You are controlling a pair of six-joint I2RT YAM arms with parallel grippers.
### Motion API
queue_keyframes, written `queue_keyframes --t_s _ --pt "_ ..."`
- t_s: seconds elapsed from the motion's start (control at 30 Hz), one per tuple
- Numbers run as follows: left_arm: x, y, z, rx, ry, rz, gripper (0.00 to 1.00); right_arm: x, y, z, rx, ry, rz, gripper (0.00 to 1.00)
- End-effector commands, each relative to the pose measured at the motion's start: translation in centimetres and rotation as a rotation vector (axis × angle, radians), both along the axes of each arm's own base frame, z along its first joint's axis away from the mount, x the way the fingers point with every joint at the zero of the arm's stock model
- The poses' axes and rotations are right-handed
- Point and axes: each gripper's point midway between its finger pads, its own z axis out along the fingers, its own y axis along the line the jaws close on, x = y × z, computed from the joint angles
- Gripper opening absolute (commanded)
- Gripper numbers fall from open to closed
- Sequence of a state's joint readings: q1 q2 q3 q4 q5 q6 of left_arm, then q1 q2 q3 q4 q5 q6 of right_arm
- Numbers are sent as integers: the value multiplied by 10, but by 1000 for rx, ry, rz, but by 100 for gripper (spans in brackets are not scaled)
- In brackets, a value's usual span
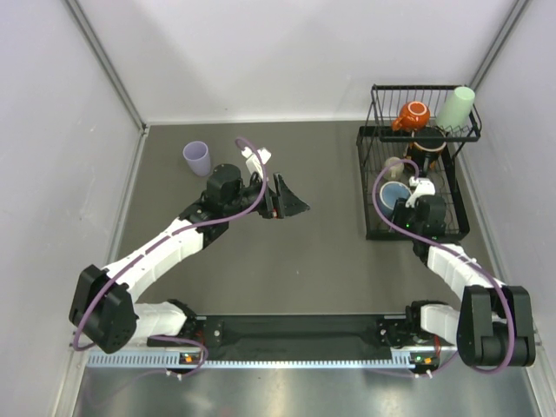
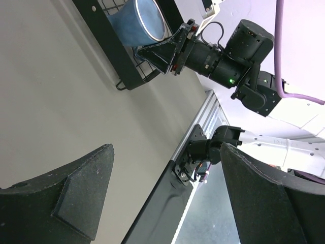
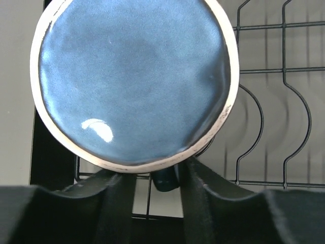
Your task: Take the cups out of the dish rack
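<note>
R fingers [image 3: 203, 203] straddle blue mug [image 3: 134, 81] handle in rack [image 3: 51, 168].

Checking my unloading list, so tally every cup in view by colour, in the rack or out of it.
Lavender tumbler: 1
Pale green tumbler: 1
Orange mug: 1
Black mug: 1
Beige mug: 1
Blue mug: 1
Total: 6

Tumblers numbered two: lavender tumbler [image 1: 196, 158], pale green tumbler [image 1: 457, 109]. Mugs numbered four: blue mug [image 1: 395, 193], small beige mug [image 1: 395, 165], orange mug [image 1: 413, 115], black floral mug [image 1: 427, 144]. One dish rack [image 1: 368, 187], black wire. Two arms [image 1: 165, 248]. Two claws: left claw [image 1: 288, 203], right claw [image 3: 155, 175], each had two fingers. Two purple cables [image 1: 130, 265], one per arm. One surface [image 1: 321, 278].
</note>
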State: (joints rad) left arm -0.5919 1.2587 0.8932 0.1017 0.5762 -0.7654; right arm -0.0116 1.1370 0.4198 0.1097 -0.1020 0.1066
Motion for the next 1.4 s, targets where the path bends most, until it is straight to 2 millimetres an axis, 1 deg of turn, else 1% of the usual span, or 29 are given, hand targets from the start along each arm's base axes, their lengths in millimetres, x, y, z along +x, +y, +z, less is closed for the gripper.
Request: queue_keyframes --t_s 0.0,0.23,0.27,0.33,0.37,0.4,0.53,0.67,0.73,0.77,0.8,0.83,0.9,0.93,1.1,1.13,1.2,1.23,1.3,1.37 --pt "3 -3 21 -34 -55 5 91 16 -4 21 -8 -94 -5 36" --pt "3 -3 22 -35 -52 7 91 18 -1 31 0 -127 13 19" --pt "4 -2 23 -36 -55 12 91 19 1 34 3 -136 20 14" --pt "4 -2 24 -36 -60 16 91 19 3 38 13 -144 30 9" --pt "4 -1 23 -32 -58 18 91 20 4 41 15 -150 34 2" --pt "5 -1 23 -31 -57 20 91 19 5 42 20 -152 39 0" --pt "6 -2 25 -30 -58 21 91 20 8 52 38 -167 40 0" --pt "8 -1 32 -28 -78 31 91 19 6 74 62 -214 6 0" --pt "8 0 33 -22 -77 33 91 18 7 83 74 -239 7 0" --pt "9 -1 35 -23 -78 33 91 16 8 92 81 -264 1 0" --pt "8 -1 35 -23 -75 32 91 15 5 95 78 -271 -18 0" --pt "8 -1 36 -26 -75 32 91 15 2 104 75 -290 -34 0" --pt "9 0 37 -27 -75 40 91 11 -6 105 63 -268 -84 0" --pt "9 0 38 -29 -74 42 91 11 -6 114 61 -285 -84 0" --pt "8 -1 42 -39 -74 37 91 5 -6 127 77 -297 -93 0" --pt "9 -1 44 -38 -78 39 91 4 -6 136 83 -318 -97 0" --pt "10 1 43 -20 -75 47 91 2 -8 143 92 -329 -121 0" --pt "12 1 48 -18 -92 48 91 0 -8 150 98 -337 -121 0" --pt "11 1 51 -14 -92 48 91 -2 -5 158 116 -348 -119 0" --pt "10 1 58 -27 -100 42 92 -6 -2 163 141 -349 -114 0"
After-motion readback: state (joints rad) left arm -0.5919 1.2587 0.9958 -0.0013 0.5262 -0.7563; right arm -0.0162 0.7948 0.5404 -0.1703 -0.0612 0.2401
